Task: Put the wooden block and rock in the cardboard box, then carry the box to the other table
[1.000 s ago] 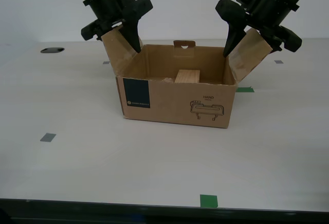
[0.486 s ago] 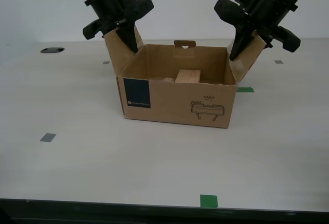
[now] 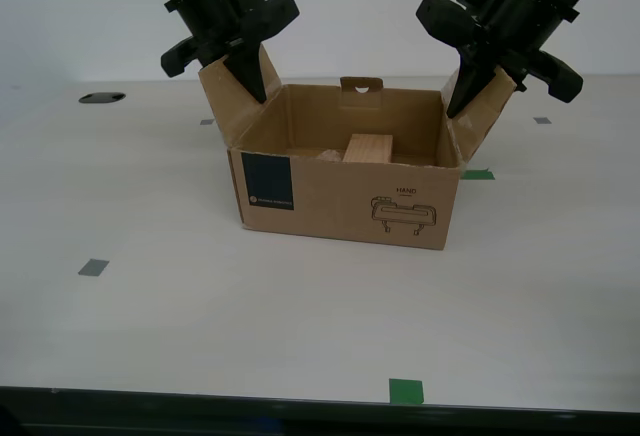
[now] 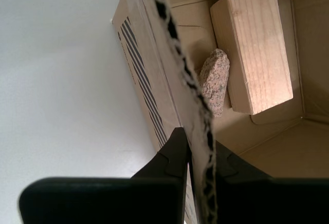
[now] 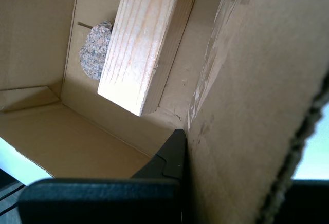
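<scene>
Two arms reach down from above in the exterior view, one to each side flap of the cardboard box [image 3: 340, 206], both slanting inward toward it. My second gripper [image 3: 252, 78] comes in from the exterior view's left. Its jaws are nearly closed and pinch the raised flap on that side [image 3: 222, 96], and its wrist view shows one finger [image 4: 175, 154] pressed against each face of the corrugated edge. My first gripper [image 3: 462, 94] comes in from the exterior view's right and clamps the opposite flap [image 3: 487, 106]. Its wrist view shows only one finger [image 5: 172, 154] against the cardboard, with the other hidden behind the flap.

The box sits on the pale worktop [image 3: 200, 306], open at the top. Inside it, the wooden block [image 3: 368, 148] lies on the floor with the rock [image 4: 215, 80] touching it, on the side nearer my second gripper.
</scene>
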